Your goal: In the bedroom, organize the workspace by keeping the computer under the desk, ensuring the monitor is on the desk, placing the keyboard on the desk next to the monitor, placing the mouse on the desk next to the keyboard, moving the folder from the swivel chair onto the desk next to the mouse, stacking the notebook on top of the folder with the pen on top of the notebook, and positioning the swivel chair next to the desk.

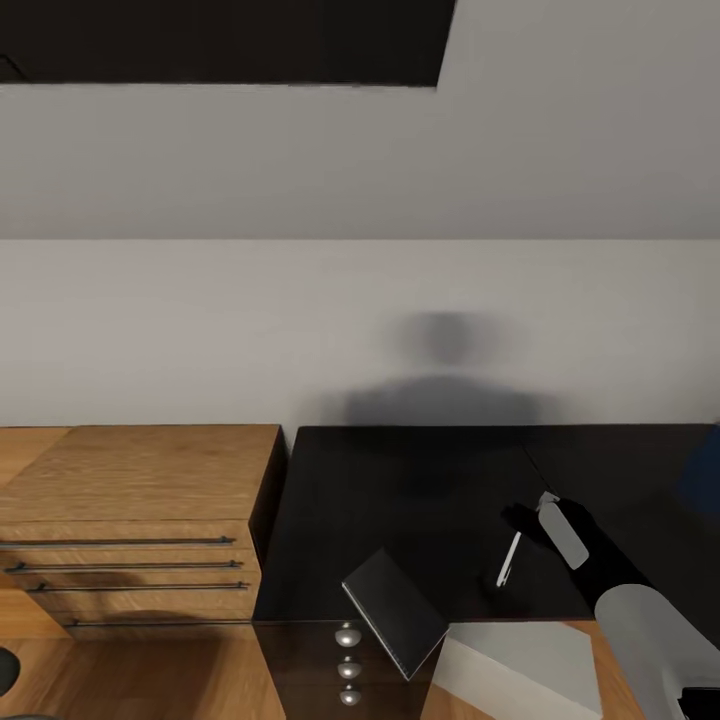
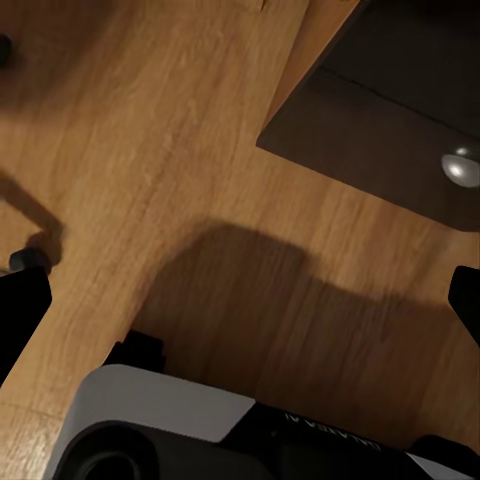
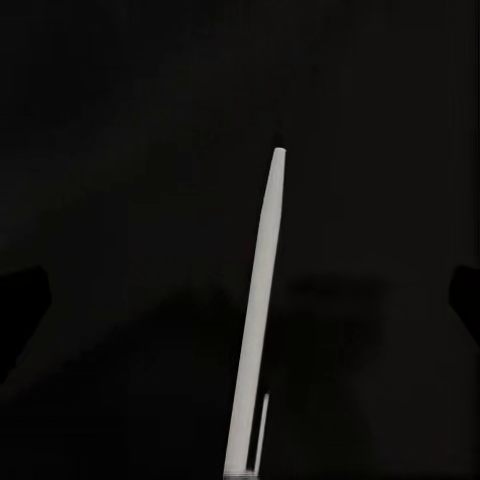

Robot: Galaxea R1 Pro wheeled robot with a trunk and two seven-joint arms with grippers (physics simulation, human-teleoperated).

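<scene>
The glossy black desk (image 1: 420, 480) stands against the wall. A dark grey notebook (image 1: 395, 610) lies at its front edge, one corner hanging over the drawer unit (image 1: 320, 660). The white pen (image 1: 510, 560) lies on the desk to the right of the notebook. My right gripper (image 1: 525, 522) hovers over the pen's far end, open; in the right wrist view the pen (image 3: 255, 330) lies between the spread fingers (image 3: 25, 300) of the right gripper (image 3: 240, 300). The light-grey computer (image 1: 520, 665) sits on the floor below the desk's front edge. My left gripper (image 2: 240, 300) hangs open over the wooden floor.
A light-wood drawer chest (image 1: 130, 530) with bar handles adjoins the desk's left side. A dark blue shape (image 1: 703, 470), cut off, shows at the desk's right end. Silver knobs (image 1: 348, 635) mark the drawer unit; one knob (image 2: 460, 168) shows in the left wrist view.
</scene>
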